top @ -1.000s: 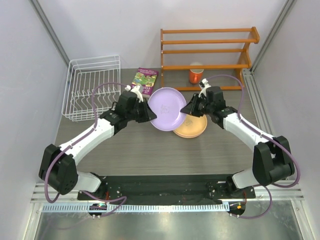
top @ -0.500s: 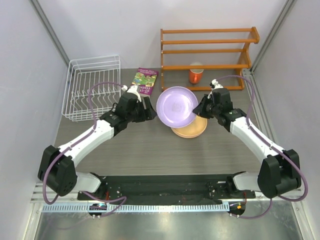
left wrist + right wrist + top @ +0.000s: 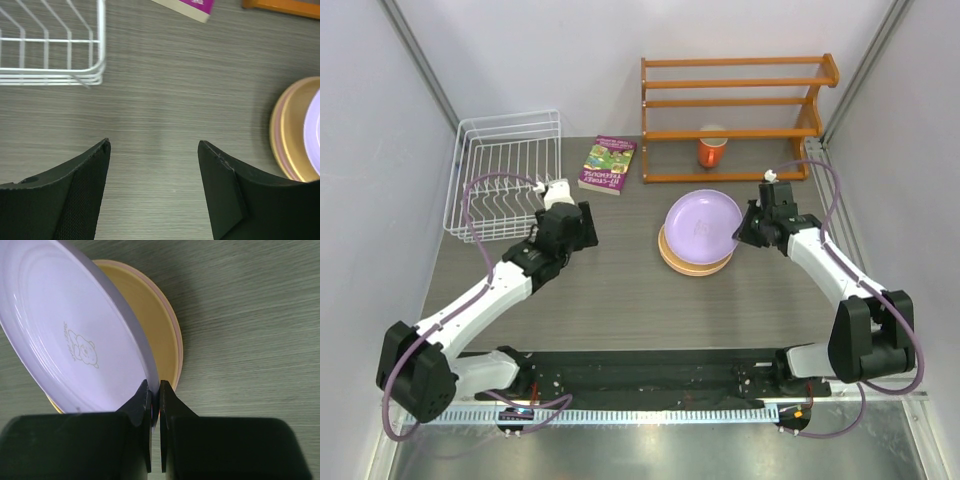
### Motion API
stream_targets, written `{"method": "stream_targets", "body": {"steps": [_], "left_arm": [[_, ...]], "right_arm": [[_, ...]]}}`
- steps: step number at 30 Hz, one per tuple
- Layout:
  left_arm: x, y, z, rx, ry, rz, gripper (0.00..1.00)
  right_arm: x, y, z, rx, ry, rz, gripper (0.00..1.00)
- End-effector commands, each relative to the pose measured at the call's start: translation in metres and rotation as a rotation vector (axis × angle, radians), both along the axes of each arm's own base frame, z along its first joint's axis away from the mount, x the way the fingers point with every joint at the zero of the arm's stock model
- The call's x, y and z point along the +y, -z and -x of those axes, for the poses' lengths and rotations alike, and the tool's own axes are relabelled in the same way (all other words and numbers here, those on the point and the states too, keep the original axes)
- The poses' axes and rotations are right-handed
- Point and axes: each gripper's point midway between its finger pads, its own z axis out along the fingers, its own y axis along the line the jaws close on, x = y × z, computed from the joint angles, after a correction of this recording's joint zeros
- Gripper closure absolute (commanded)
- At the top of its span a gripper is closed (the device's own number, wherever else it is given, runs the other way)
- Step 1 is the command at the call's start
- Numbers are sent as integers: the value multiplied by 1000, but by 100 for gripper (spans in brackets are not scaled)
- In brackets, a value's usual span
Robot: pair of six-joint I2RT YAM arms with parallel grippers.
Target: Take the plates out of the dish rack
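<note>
At the right of the bench (image 3: 620, 290), in front of the orange wooden shelf (image 3: 735, 110), the lavender plate (image 3: 703, 222) is held tilted over a stack of three others. The right gripper (image 3: 748, 228) has it by the right rim, jaws pressed onto the thin edge from both faces. From the right wrist the pinch (image 3: 155, 390) shows plainly. The plate (image 3: 65, 335) is plain, glossy and shallow, with a raised rim and a small line-drawn bear with a bit of script at its middle. Under it lies a yellow-orange plate (image 3: 150, 325), flat on the stack, with the pink plate (image 3: 177, 340) showing only as a thin rim below that, and another yellow-orange one at the bottom. Whether the lavender plate's lower edge touches the stack I cannot tell.

The left gripper (image 3: 582, 222) is well apart from the plates, above bare bench, its jaws spread wide with nothing between them (image 3: 154, 145). The stack's edge shows at the right of the left wrist view: yellow-orange, pink (image 3: 274, 135), yellow-orange (image 3: 292, 135), lavender (image 3: 314, 135).

The dish rack (image 3: 508, 117), white wire with thin upright dividers, stands at the far left corner of the bench with no plates in it; its near corner (image 3: 101, 40) shows from the left wrist. A book (image 3: 609, 163) lies between rack and shelf, and an orange mug (image 3: 712, 150) stands on the shelf's lowest level.
</note>
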Motion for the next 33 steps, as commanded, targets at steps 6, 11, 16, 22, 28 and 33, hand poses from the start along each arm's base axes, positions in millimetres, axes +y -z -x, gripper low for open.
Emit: {"method": "stream_targets", "body": {"steps": [6, 11, 16, 22, 28, 33], "left_arm": [[40, -20, 6, -114, -123, -96, 28], [44, -18, 5, -108, -139, -116, 28], [48, -20, 6, -115, -162, -120, 24], [55, -28, 9, -135, -189, -116, 0], [61, -42, 10, -178, -225, -98, 1], [71, -59, 8, -223, -283, -114, 0]], "right_arm": [[17, 9, -2, 42, -66, -73, 97], [20, 11, -1, 51, -78, -85, 64], [18, 10, -1, 49, -75, -75, 36], [4, 1, 0, 26, -43, -10, 30], [-29, -41, -5, -132, 64, 130, 22], [-48, -58, -3, -271, 109, 211, 18]]}}
